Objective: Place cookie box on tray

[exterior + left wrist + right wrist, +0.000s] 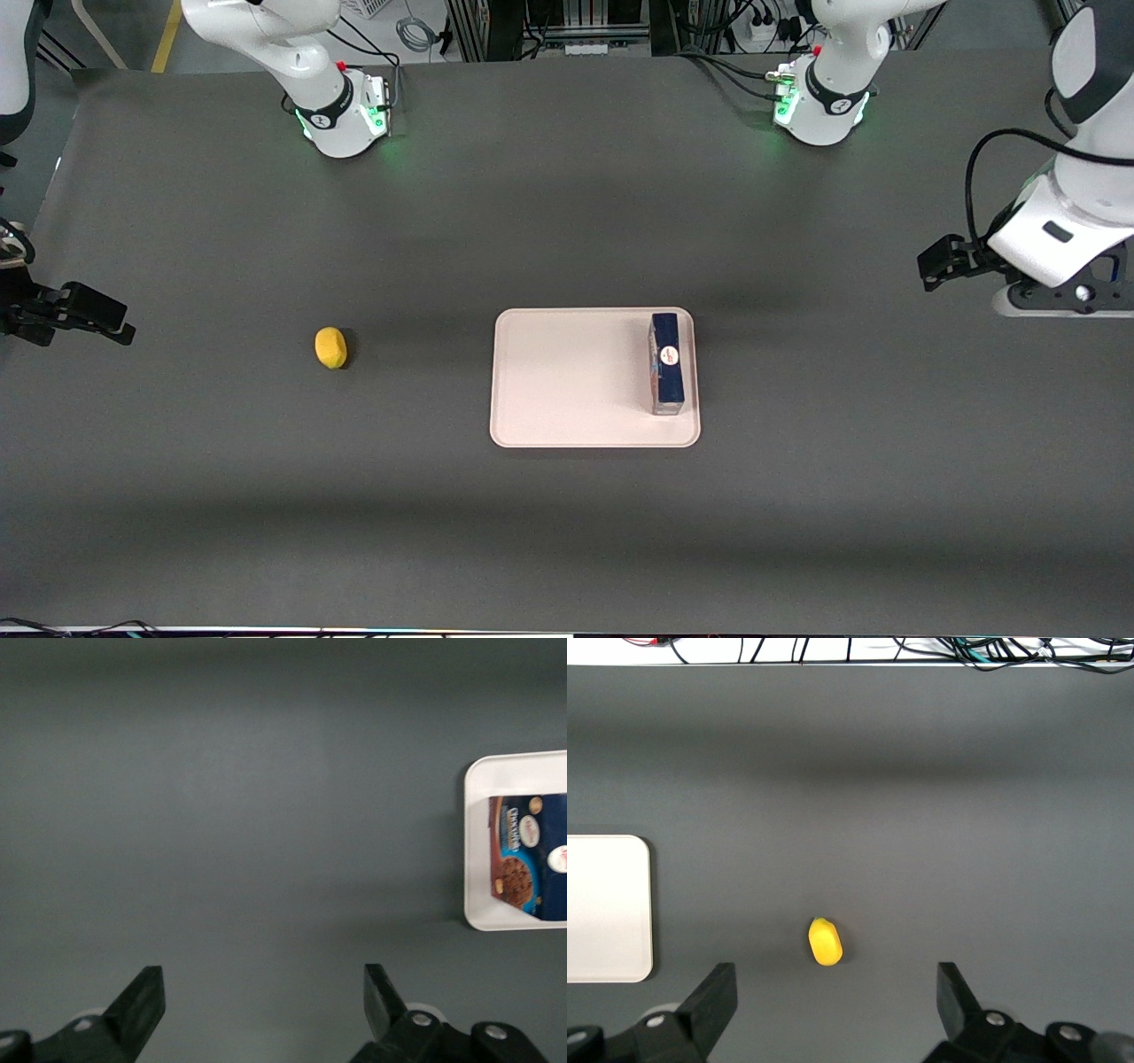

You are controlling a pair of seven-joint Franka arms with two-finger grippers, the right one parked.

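The cookie box (pixel 668 363) stands on its long narrow side inside the tray (pixel 567 381), close along the tray's short edge toward the working arm's end of the counter, with its long side running toward the front camera. In the front view this sits a little right of centre, in the lower middle of the frame. By the look of it, the placing is done.

The pincer (pixel 939 263) hangs at the right edge of the front view, well apart from the tray, and its wrist camera shows the fingers (pixel 142 999) spread wide with nothing but bare counter between them.

Little can go wrong from here, in my judgement. The box rests near the rim, so a sweep of the arm back across the tray could nudge it up against or over that low edge. Any fresh descent onto the box would risk dragging it or shifting the light tray.

The counter (pixel 567 532) is a dark grey matte sheet, plain and even. A small yellow lump (pixel 330 347) lies toward the parked arm's end, well apart from the tray. Along the top of the front view are the arm bases with green lights, cables and rack frames.
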